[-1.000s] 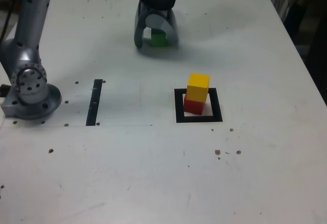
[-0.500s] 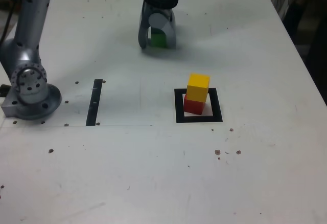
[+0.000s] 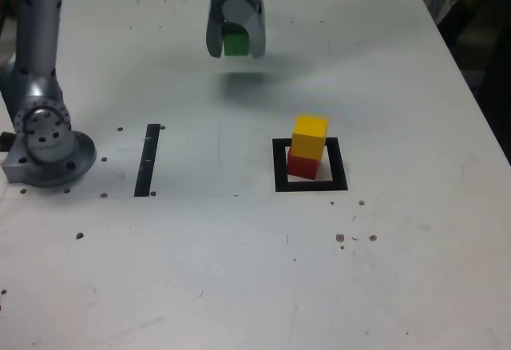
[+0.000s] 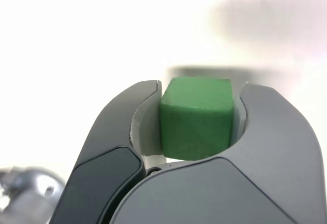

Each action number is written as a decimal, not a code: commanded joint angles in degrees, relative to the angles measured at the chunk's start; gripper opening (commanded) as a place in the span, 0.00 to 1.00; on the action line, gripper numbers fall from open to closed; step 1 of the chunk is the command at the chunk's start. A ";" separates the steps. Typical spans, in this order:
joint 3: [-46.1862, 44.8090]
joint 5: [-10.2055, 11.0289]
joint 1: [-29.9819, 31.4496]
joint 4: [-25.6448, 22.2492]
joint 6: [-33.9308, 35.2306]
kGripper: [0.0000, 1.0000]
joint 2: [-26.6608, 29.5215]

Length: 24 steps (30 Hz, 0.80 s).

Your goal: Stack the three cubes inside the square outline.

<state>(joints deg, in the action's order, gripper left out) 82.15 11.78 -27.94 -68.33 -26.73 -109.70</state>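
- Green cube [image 3: 235, 44]: plain matte green, pinched between the two jaws of the gripper [image 3: 235, 46], lifted off the table [image 3: 415, 270] near its far edge, its shadow below.
- In the wrist view the green cube [image 4: 196, 124] sits slightly twisted, one edge toward the camera; no long axis.
- Yellow cube [image 3: 310, 137] sits on the red cube [image 3: 299, 165], slightly skewed, inside the square outline [image 3: 279, 176].

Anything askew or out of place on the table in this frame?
Slightly: the yellow cube sits a little twisted and offset on the red cube inside the square outline. The green cube is clamped squarely in the pincer. Nothing spilled or damaged.
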 commanded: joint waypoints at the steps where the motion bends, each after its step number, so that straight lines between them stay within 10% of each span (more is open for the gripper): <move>1: 1.70 -0.64 2.95 -4.81 2.91 0.08 5.57; 11: 14.47 -5.75 25.15 -20.28 22.12 0.08 6.86; 24: 26.35 -8.19 36.35 -23.39 31.08 0.08 -4.78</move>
<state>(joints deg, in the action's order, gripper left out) 108.06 3.62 8.10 -91.00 4.17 -113.53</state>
